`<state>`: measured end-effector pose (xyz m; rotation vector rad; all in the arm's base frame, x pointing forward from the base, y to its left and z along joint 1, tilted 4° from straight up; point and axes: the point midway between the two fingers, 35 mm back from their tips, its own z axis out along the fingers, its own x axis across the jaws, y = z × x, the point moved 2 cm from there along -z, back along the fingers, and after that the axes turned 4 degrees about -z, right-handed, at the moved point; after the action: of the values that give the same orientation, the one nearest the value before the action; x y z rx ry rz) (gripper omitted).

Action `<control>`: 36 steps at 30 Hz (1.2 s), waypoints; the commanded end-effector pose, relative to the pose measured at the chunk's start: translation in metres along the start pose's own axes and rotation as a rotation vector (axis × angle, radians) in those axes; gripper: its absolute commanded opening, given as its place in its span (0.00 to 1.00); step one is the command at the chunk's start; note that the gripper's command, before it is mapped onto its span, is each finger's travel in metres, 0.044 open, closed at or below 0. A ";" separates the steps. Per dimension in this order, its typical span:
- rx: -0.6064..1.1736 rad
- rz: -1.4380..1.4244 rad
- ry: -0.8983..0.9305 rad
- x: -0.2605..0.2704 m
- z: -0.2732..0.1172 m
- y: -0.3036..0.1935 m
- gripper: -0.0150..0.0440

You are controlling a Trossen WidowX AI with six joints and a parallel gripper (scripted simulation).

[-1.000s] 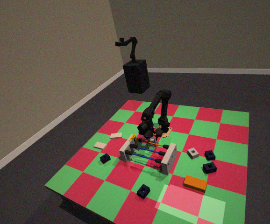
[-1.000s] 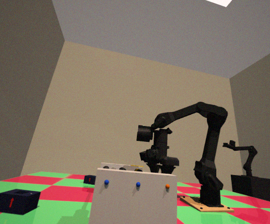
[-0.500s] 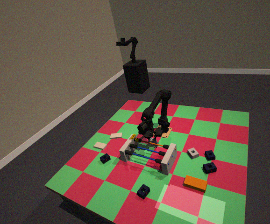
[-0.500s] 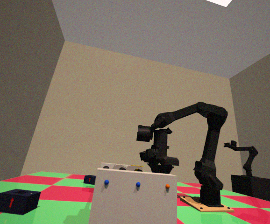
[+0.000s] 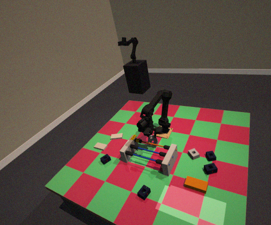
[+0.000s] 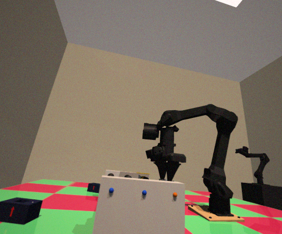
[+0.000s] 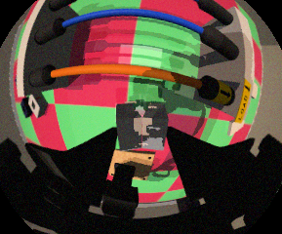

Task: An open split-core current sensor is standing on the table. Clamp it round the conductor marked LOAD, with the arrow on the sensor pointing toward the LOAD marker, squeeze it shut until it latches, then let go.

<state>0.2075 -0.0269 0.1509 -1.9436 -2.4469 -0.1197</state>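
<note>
Hand [image 5: 152, 139] [image 6: 167, 179] [image 7: 142, 131] pinching open sensor [image 5: 152, 138] [image 7: 141, 126], beside orange LOAD conductor [image 5: 152, 143] [image 7: 126, 71], not round it; grasp apparently done, arrow direction unreadable here; left: lifting, aligning arrow toward LOAD marker [image 5: 133, 137] [image 7: 244, 103], clamping, latching, releasing.

counting across one pale two-ended rack [image 5: 169, 160] [image 6: 138, 208] [image 7: 27, 39]: carries two blue round conductors [image 5: 148, 151] [image 7: 131, 13] and one orange round conductor [image 5: 156, 144] [image 7: 116, 69]. beyond its unlabelled end, count two dark navy square blocks with holes [image 5: 207, 170] [image 6: 30, 212], one whitish square block with a hole [image 5: 191, 156] [image 7: 30, 102] and one orange rectangular bar [image 5: 195, 184]. past its load-labelled end, find two cream flat slabs [image 5: 116, 136] and one more navy block [image 5: 105, 159]; off its blue-conductor side, another [image 5: 140, 192].
</note>
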 end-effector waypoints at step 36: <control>-0.115 0.719 0.019 0.001 -0.069 -0.005 0.25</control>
<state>0.2010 -0.0321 0.2167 -2.6080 -1.7538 -0.2197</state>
